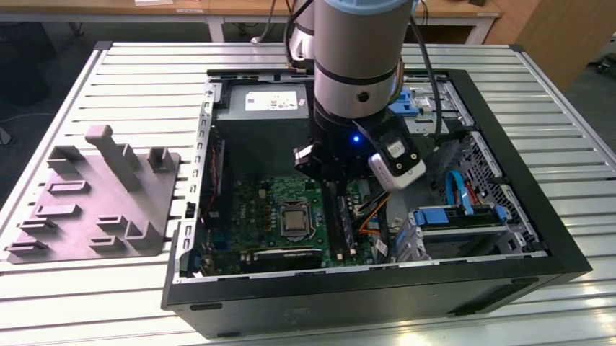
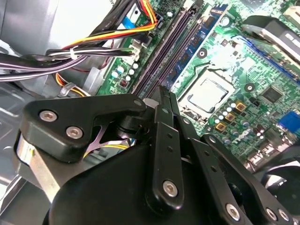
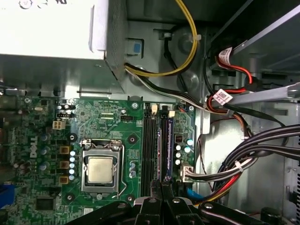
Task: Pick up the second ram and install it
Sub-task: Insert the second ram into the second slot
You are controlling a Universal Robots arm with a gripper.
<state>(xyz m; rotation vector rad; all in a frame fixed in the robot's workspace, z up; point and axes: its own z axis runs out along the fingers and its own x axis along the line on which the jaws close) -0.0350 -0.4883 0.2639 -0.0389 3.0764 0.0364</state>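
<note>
The second ram point(image 3: 160, 140) is a thin dark stick seen edge-on, standing in a memory slot of the green motherboard point(image 3: 108, 117), next to a blue-faced stick point(image 3: 169, 136). My gripper point(image 3: 161, 183) is shut, its black fingers pressed together, with the tips over one end of that slot row. In the second wrist view the closed gripper point(image 2: 164, 93) points along the long dark slots point(image 2: 174, 47). Whether the tips touch the stick I cannot tell. In the exterior view the gripper point(image 1: 335, 189) hangs inside the open computer case point(image 1: 539, 238), just above the motherboard.
Bundled black, yellow and red cables point(image 3: 243, 159) run close beside the slots. The processor socket point(image 3: 101, 169) lies on their other side. The grey power-supply box point(image 1: 262, 104) sits at the case's back. A grey plastic fixture point(image 1: 97, 194) with upright posts stands on the slatted table at the exterior view's left.
</note>
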